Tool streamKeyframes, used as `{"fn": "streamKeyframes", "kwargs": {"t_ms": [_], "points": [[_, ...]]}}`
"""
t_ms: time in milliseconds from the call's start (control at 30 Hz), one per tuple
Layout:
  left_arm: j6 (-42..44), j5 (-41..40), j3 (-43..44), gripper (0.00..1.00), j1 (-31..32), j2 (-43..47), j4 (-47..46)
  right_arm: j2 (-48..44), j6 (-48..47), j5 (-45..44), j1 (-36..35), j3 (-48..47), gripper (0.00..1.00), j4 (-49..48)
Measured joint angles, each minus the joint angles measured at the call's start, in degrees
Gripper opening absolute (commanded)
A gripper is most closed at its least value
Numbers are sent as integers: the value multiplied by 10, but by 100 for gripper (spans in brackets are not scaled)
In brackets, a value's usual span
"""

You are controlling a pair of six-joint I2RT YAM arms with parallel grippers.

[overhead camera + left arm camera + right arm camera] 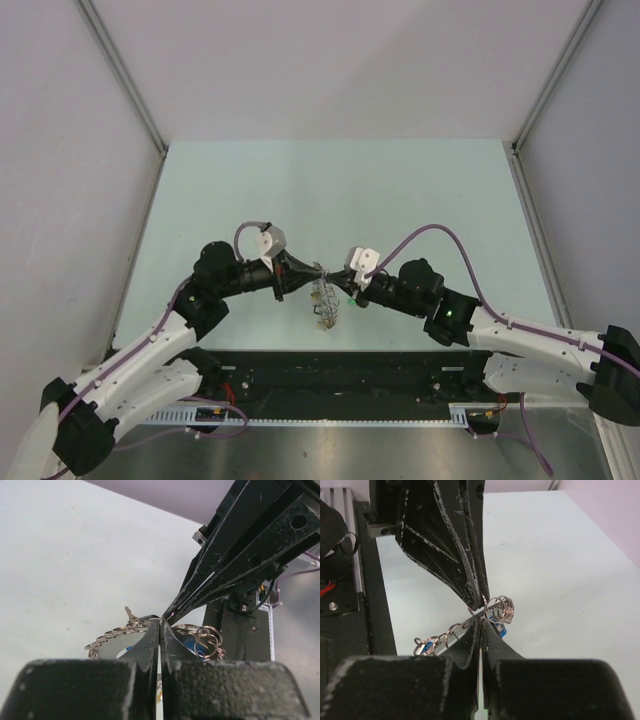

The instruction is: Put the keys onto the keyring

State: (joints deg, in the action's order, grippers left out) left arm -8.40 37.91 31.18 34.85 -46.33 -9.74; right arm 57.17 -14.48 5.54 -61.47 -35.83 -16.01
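- Two pairs of fingers meet tip to tip above the middle of the table (pixel 300 190). The left fingers (pixel 151 639) come in from the left and the right fingers (pixel 470 640) from the right. Each pair is pressed together with no gap.
- Between the tips sits a small wire loop on the edge of the keyring (pixel 325 300). Each pair seems to pinch the ring there, one from each side. I cannot tell whether they hold the same loop or two neighbouring loops.
- The keyring hangs down from this pinch point. The top camera sees it edge-on, as a narrow streak running toward the arm bases, so its plane stands upright. Whether its lower part touches the table is not clear.
- The keys (pixel 501 628) with blue heads show among the loops just beside the tips, apparently already on the ring. In the left wrist view one silver blade sticks up. I see no loose key on the table.
- In my judgement the coming move turns on this: the ring lies straight below the tips, not to one side, and both arms are equally near. One pair could therefore keep the loop steady while the other works on it, though the grip area is very small.
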Motion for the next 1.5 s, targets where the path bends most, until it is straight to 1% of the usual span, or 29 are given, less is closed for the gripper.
{"fn": "streamKeyframes", "kwargs": {"t_ms": [267, 300, 367, 400, 467, 500, 700, 800, 933, 967, 1067, 1100, 1133, 1233, 1300, 1467, 1500], "points": [[-48, -54, -54, 0, 14, 21, -109, -1, 28, 9, 27, 9, 0, -43], [-54, -64, -67, 3, 16, 29, -126, -1, 29, 17, 32, 9, 0, -47], [-66, -78, -87, 12, 19, 45, -152, -1, 29, 36, 38, 9, 0, -51], [-70, -83, -95, 23, 19, 53, -161, -1, 28, 42, 40, 8, 0, -51], [-78, -99, -106, 29, 18, 66, -172, 0, 21, 47, 47, 5, 0, -41], [-79, -105, -107, 34, 17, 69, -174, 1, 17, 49, 51, 3, 0, -32], [-69, -118, -107, 49, 17, 78, -157, 26, -25, 64, 59, -35, 0, 47], [-37, -110, -90, 54, 15, 79, -110, 35, -49, 73, 59, -64, 0, 80], [35, -64, -21, 57, 2, 51, -22, 41, -73, 87, 59, -92, 0, 116], [64, -45, 5, 59, -4, 39, 12, 43, -77, 91, 59, -97, 0, 124], [165, -1, 73, 61, -19, 2, 105, 46, -87, 98, 57, -107, 0, 151], [184, 4, 83, 61, -22, -4, 121, 47, -90, 98, 55, -109, 0, 158], [226, 19, 104, 61, -24, -17, 157, 48, -94, 98, 52, -112, 0, 164], [319, 54, 148, 58, -26, -56, 239, 52, -99, 98, 45, -116, 0, 177], [366, 76, 172, 53, -26, -87, 286, 52, -101, 98, 42, -117, 0, 182], [430, 104, 209, 40, -26, -153, 360, 52, -103, 99, 38, -117, 0, 195], [436, 108, 212, 39, -26, -160, 368, 52, -103, 99, 38, -117, 0, 197]]}}
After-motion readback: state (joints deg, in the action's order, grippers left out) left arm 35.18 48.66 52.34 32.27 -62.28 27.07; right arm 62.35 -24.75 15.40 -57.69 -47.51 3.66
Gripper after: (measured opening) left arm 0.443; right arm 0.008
